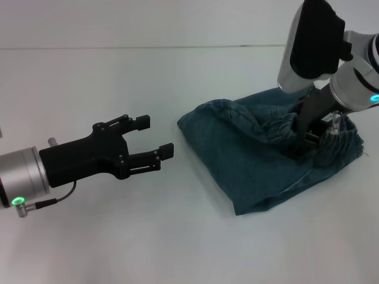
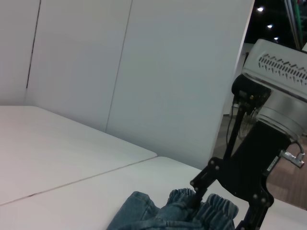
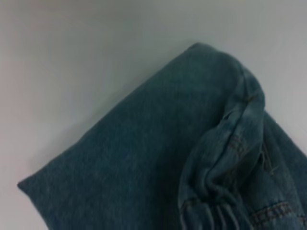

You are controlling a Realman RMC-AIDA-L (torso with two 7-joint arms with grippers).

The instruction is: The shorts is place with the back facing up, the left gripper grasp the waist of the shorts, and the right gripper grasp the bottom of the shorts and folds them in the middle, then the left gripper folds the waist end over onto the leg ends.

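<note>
Blue denim shorts [image 1: 249, 160] lie crumpled and folded on the white table at the right. Their gathered elastic waist [image 2: 218, 208] bunches up around my right gripper [image 1: 308, 145], which points down into the cloth. In the left wrist view that right gripper [image 2: 223, 213] has its fingers [image 2: 195, 196] spread wide on either side of the waistband. My left gripper [image 1: 155, 136] hovers open over bare table, to the left of the shorts, holding nothing. The right wrist view shows the denim [image 3: 144, 158] and a stitched, gathered edge [image 3: 225, 143].
The white table [image 1: 118, 236] stretches to the left of and in front of the shorts. A seam line [image 1: 148, 47] crosses the table at the back. White wall panels [image 2: 144, 72] stand behind the table.
</note>
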